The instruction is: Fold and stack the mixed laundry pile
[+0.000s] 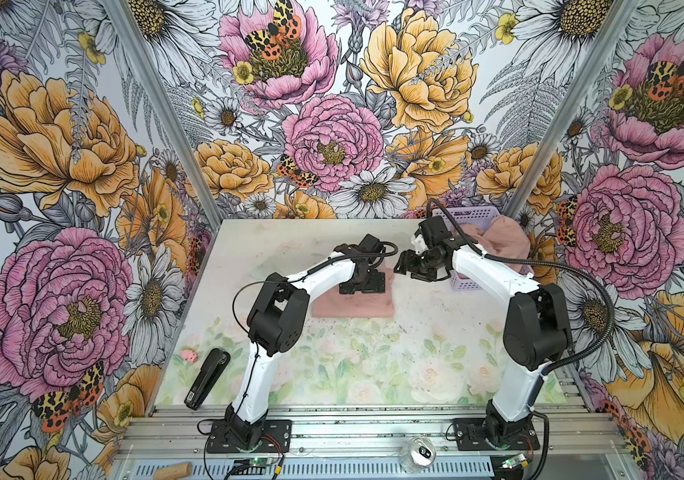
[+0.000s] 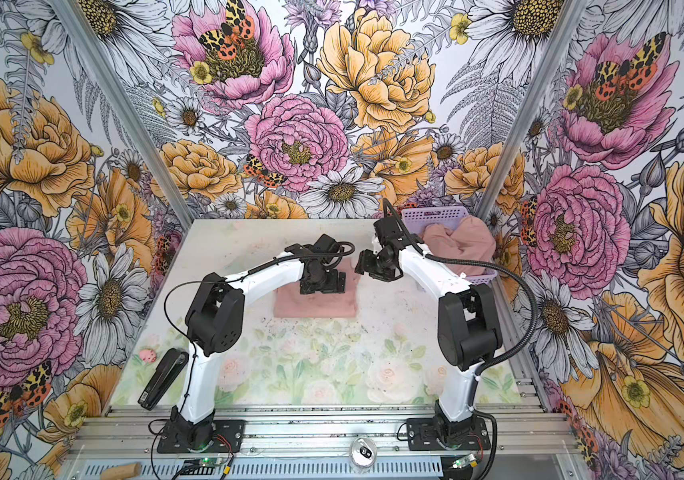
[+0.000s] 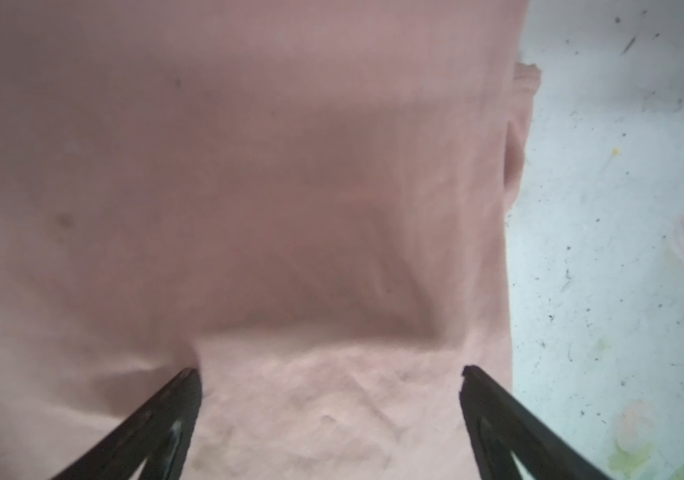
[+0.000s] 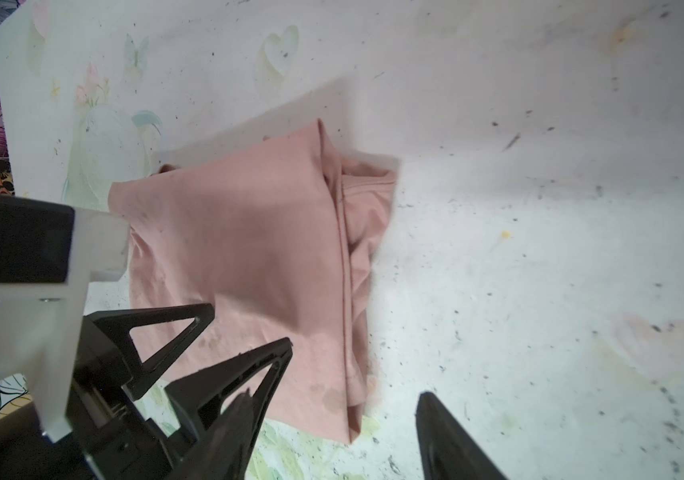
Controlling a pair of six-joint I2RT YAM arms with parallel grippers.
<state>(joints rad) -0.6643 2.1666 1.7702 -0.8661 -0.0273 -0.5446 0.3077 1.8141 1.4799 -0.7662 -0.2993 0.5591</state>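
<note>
- the folded pink garment (image 1: pixel 352 305) lies flat on the table (image 1: pixel 435 316) near its middle, a rough rectangle with its long axis running side to side in both top views; which garment it is cannot be told, as no print shows.
- in the right wrist view the same garment (image 4: pixel 244 253) shows a doubled fold with a seam along one long edge, and layered edges at one end.
- the rest of the laundry, a crumpled dusty-pink cloth (image 2: pixel 462 245), sits bunched in the lavender basket (image 2: pixel 431 216) at the far right corner of the table, well apart from the folded piece.
- the left gripper (image 3: pixel 329 382) is directly over the middle of the folded garment, pointing down at it; its fingers (image 3: pixel 174 405) stand wide apart with cloth between and under them, clamping nothing.
- the left arm arches from its base up over the table, elbow raised, wrist bent downward.
- the right gripper (image 1: pixel 408 270) hangs above the table just beside the garment's right end, aimed toward the left gripper; its fingers (image 4: pixel 452 440) are apart and hold nothing.
- the right arm bends likewise, forearm crossing in front of the basket.
- a black stapler (image 1: pixel 207 378) lies at the near left of the table.
</note>
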